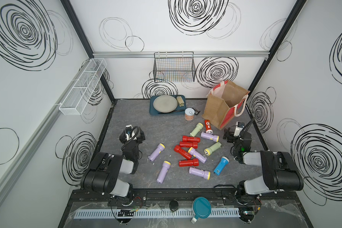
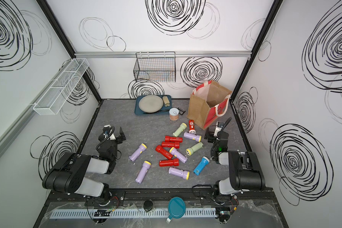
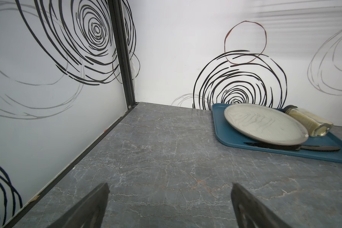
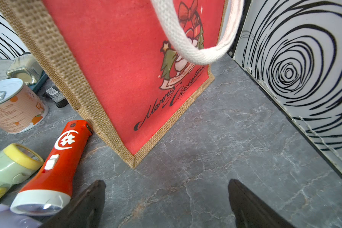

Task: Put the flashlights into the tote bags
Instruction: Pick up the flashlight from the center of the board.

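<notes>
Several flashlights lie scattered over the middle of the grey table in both top views: red ones (image 1: 191, 139), lilac ones with yellow heads (image 1: 156, 152), a pale green one (image 1: 212, 148) and a blue one (image 1: 221, 165). An orange-red flashlight (image 4: 55, 163) lies against the foot of the tote bag (image 4: 126, 69), beside another pale green one (image 4: 10, 169). The jute tote bag (image 1: 225, 104) stands upright and open-mouthed at the back right. My right gripper (image 4: 166, 183) hovers open just in front of it, empty. My left gripper (image 3: 170, 187) is open over bare table at the left, empty.
A blue tray (image 1: 152, 110) with a plate, a knife and a jar sits at the back centre, and a white-lidded tin (image 1: 189, 114) stands beside it. A black wire basket (image 1: 174, 68) hangs on the back wall and a white mesh one (image 1: 83, 86) on the left wall.
</notes>
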